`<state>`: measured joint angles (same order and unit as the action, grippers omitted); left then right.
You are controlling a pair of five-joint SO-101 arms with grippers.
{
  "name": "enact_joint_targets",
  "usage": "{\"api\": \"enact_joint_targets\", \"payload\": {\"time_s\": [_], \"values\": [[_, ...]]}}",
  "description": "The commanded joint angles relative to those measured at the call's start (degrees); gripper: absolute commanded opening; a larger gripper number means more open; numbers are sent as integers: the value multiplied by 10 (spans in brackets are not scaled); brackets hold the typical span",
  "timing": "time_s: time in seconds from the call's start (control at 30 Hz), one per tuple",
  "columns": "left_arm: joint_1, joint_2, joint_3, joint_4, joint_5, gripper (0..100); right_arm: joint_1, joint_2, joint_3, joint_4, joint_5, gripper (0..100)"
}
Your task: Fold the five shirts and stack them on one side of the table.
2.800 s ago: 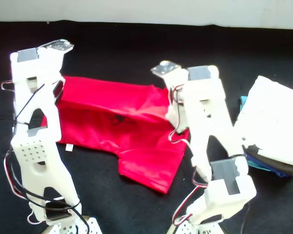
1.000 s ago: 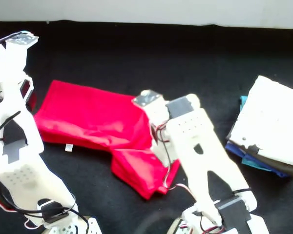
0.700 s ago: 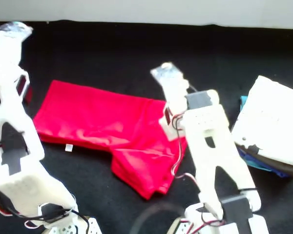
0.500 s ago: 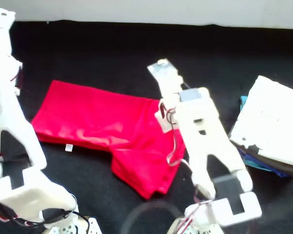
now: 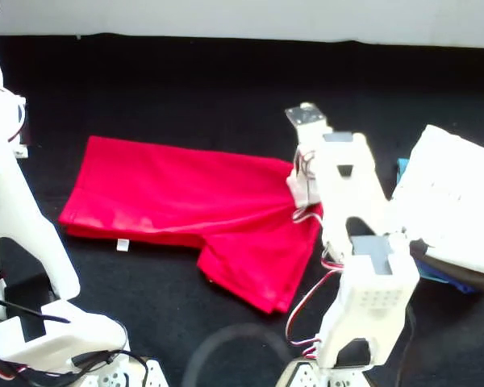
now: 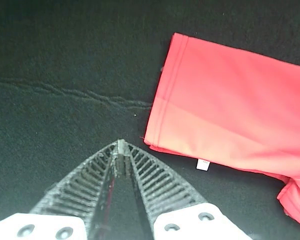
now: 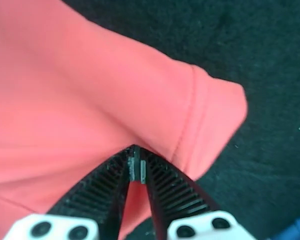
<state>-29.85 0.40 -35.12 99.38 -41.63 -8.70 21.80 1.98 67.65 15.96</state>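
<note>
Black tabletop (image 5: 226, 72): right hand (image 7: 135, 167), clamped on the shirt (image 5: 169, 189), has dragged it rightward; left hand (image 6: 121, 150), closed and empty, has withdrawn; folding unfinished.

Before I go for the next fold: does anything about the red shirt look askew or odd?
Yes. The red fabric shirt is not a tidy rectangle: near the right pincer one part juts out at an angle toward the arm bases, and creases bunch there. The rest lies flat.
</note>
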Motion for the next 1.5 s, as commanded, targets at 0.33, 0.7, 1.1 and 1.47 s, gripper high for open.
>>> {"api": "enact_joint_targets", "payload": {"time_s": [0.33,0.7,1.1,1.47], "values": [[71,-23,105,4,7,14,-57,-36,-276,337,11,6],[269,-28,234,4,7,10,61,-394,-121,335,13,6],[542,-35,393,-33,42,14,271,-605,24,335,16,6],[759,-138,610,-193,142,139,351,-677,112,335,113,6]]}}
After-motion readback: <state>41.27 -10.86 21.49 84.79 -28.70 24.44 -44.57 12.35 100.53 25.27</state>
